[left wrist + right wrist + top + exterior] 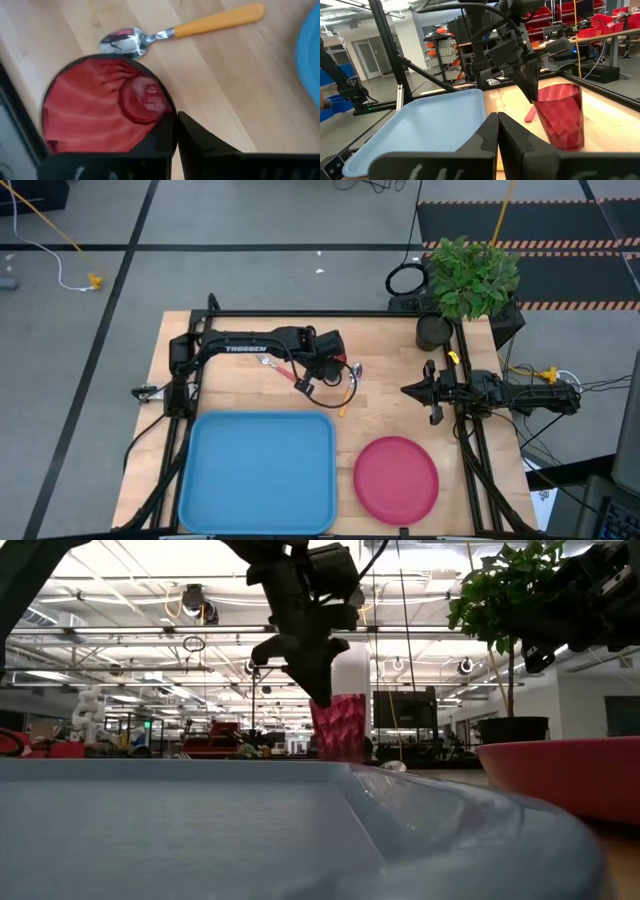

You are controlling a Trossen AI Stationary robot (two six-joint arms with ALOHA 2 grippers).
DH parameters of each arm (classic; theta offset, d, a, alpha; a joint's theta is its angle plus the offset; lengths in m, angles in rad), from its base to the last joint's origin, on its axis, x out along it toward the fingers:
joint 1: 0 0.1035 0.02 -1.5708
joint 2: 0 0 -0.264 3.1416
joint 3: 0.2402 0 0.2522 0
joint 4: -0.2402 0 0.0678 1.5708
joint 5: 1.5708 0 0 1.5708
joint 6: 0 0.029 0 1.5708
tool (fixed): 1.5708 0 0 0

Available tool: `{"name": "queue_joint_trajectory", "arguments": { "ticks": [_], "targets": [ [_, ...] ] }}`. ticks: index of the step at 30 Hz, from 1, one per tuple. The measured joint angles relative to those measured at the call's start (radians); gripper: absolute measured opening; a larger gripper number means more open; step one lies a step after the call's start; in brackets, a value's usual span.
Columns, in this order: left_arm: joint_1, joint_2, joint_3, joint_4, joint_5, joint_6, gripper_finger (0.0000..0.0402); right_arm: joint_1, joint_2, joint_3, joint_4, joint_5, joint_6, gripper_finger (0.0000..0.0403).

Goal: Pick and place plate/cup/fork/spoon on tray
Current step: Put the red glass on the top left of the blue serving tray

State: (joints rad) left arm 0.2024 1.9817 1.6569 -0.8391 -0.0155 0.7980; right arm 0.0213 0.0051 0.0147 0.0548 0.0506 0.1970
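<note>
The left gripper [322,363] is over the table [380,345] at the 12 o'clock side of the tray [258,470], closed on the rim of the cup [338,727]. In the right wrist view one finger [527,80] is inside the cup and the cup stands upright; whether it rests on the wood or hangs just clear cannot be told. The spoon [347,390] lies flat just beside the cup at its 5 o'clock, handle toward the tray. Something red-pink [529,114] lies behind the cup; it is the handle of a fork. The plate [396,478] sits on the table at 3 o'clock of the tray, close to it; whether they touch cannot be told. The right gripper [432,402] waits at the right edge, at 1 o'clock of the plate, fingers together and holding nothing. A plant [470,280] stands at the far right corner.
</note>
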Motion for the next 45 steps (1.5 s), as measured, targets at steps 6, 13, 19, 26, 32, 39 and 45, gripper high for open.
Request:
{"name": "queue_joint_trajectory", "arguments": {
  "ticks": [6, 13, 19, 26, 32, 39, 45],
  "targets": [
    [-0.011, 0.000, 0.000, -0.006, -0.052, -0.023, 0.0028, 0.000, 0.000, 0.000, 0.000, 0.000, 0.000, 0.0000],
    [-0.055, -0.062, 0.004, -0.088, -0.078, -0.134, 0.0013, 0.000, 0.001, 0.000, 0.001, 0.000, 0.000, 0.0000],
    [-0.150, -0.170, 0.005, -0.173, -0.092, -0.249, 0.0016, 0.000, 0.009, 0.000, -0.002, 0.001, 0.000, 0.0000],
    [-0.290, -0.301, 0.005, -0.292, -0.094, -0.391, 0.0017, 0.000, 0.010, 0.000, 0.010, 0.001, 0.000, 0.0000],
    [-0.422, -0.382, 0.005, -0.451, -0.114, -0.582, 0.0008, 0.000, 0.010, 0.000, 0.054, 0.001, 0.000, 0.0000],
    [-0.596, -0.413, 0.005, -0.615, -0.117, -0.876, 0.0008, 0.000, 0.011, 0.000, 0.059, 0.000, 0.004, 0.0000],
    [-0.753, -0.413, 0.005, -0.712, -0.117, -1.152, 0.0014, 0.000, 0.011, 0.000, 0.109, 0.001, 0.034, 0.0000]
  ]
}}
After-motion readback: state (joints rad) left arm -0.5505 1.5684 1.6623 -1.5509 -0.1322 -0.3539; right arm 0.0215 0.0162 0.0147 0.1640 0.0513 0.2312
